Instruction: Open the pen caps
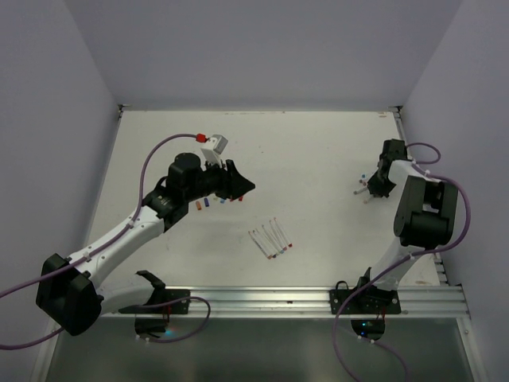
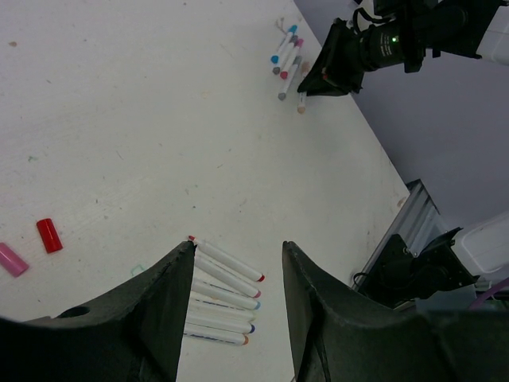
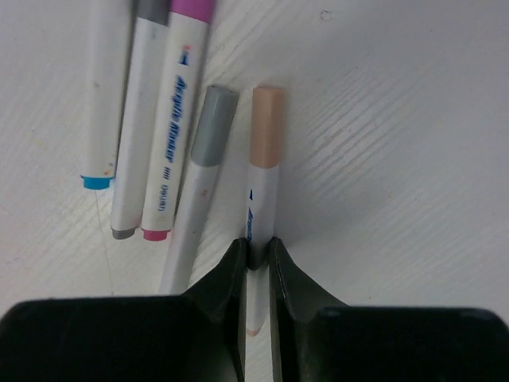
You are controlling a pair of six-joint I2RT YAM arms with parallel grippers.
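Note:
My right gripper [image 3: 254,248] is shut on the white body of a pen [image 3: 263,199] with a peach cap [image 3: 268,127] that lies on the table. Beside it lie several capped pens, one with a grey cap [image 3: 213,123] and one with a pink cap [image 3: 193,8]. This cluster [image 1: 362,185] is at the right gripper [image 1: 371,189] in the top view. My left gripper [image 2: 237,256] is open and empty above a row of uncapped white pens [image 2: 227,274]. A loose red cap [image 2: 49,235] and pink cap [image 2: 12,259] lie to its left. Several loose caps [image 1: 208,204] show by the left gripper [image 1: 242,189].
The row of uncapped pens [image 1: 270,239] lies mid-table toward the near edge. An aluminium rail [image 1: 302,296] runs along the near edge. White walls close the table at the back and both sides. The right arm [image 2: 374,48] shows at the far pens in the left wrist view.

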